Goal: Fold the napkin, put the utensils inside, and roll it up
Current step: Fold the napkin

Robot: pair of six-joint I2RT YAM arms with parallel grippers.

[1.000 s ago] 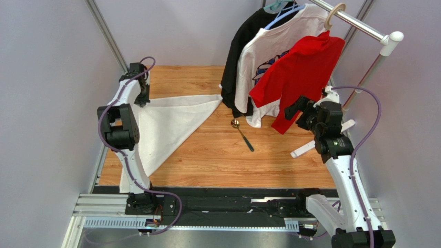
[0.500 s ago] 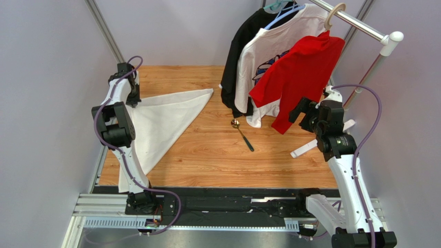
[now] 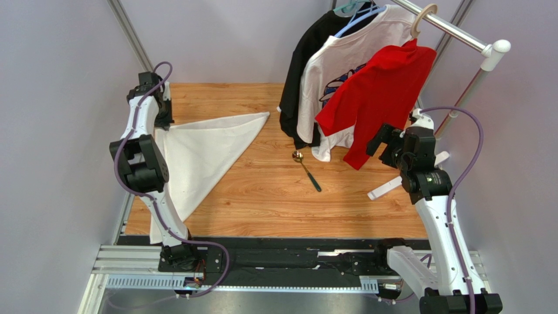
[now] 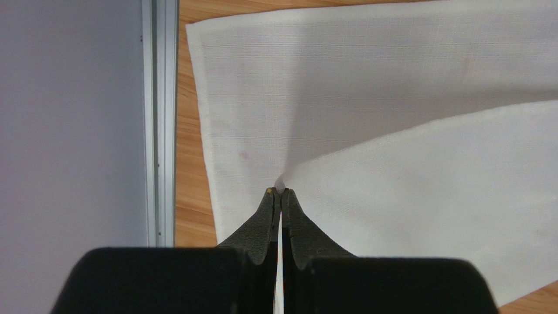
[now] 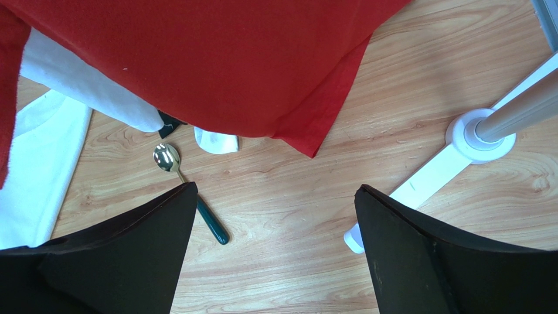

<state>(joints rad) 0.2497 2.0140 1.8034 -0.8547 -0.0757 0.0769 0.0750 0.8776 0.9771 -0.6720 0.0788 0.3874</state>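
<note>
From above, the napkin lies at the left of the wooden table, folded into a triangle with one tip pointing far and right and another at the near left edge. The left gripper reaches down to the cloth's far left corner, though this view does not show how its jaws stand. The spoon lies mid-table, well apart from the napkin, just near of the clothes on the rack: a black shirt, a white shirt and a red shirt. The right gripper hangs raised beside the red shirt's hem.

The left wrist camera settles what the top view hides. The black fingers are pressed together on a pinch of the napkin's upper layer, which rises in a crease from the layer beneath. A metal rail runs along the table's left edge.

The right wrist camera shows its fingers spread wide with nothing between them. Below lies the spoon, gold bowl far, dark green handle slanting near and right. The rack's white foot stands at the right.
</note>
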